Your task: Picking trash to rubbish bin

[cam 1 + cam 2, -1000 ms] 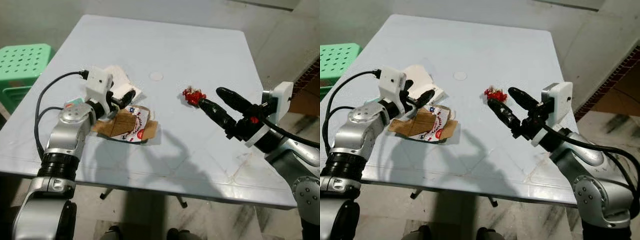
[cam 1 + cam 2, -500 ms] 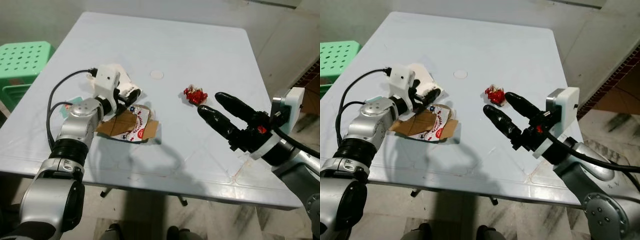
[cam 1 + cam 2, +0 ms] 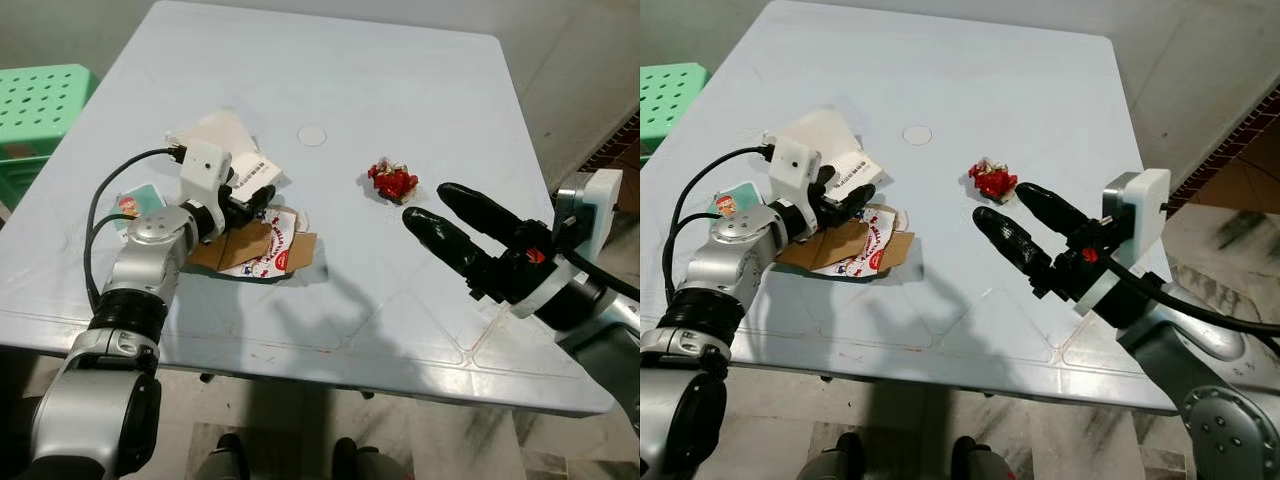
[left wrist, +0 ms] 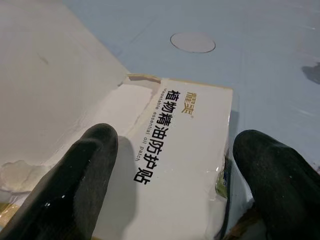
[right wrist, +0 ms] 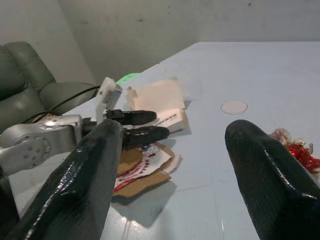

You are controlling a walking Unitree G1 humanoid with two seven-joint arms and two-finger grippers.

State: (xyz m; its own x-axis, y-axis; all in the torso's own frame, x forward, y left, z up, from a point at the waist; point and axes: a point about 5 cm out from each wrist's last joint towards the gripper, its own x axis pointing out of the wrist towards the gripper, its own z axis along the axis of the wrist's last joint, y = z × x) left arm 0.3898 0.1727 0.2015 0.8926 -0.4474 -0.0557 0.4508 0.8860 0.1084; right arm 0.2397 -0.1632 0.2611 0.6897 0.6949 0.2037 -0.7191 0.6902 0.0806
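Left gripper spread wide astride white box, fingertips partly hidden overhead, box lettering legible at wrist, right gripper spread wide, near-right of red wrapper, mid-table.

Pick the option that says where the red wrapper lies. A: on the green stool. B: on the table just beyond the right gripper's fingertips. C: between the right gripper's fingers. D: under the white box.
B: the red wrapper lies on the table, just ahead of the open right gripper, untouched.
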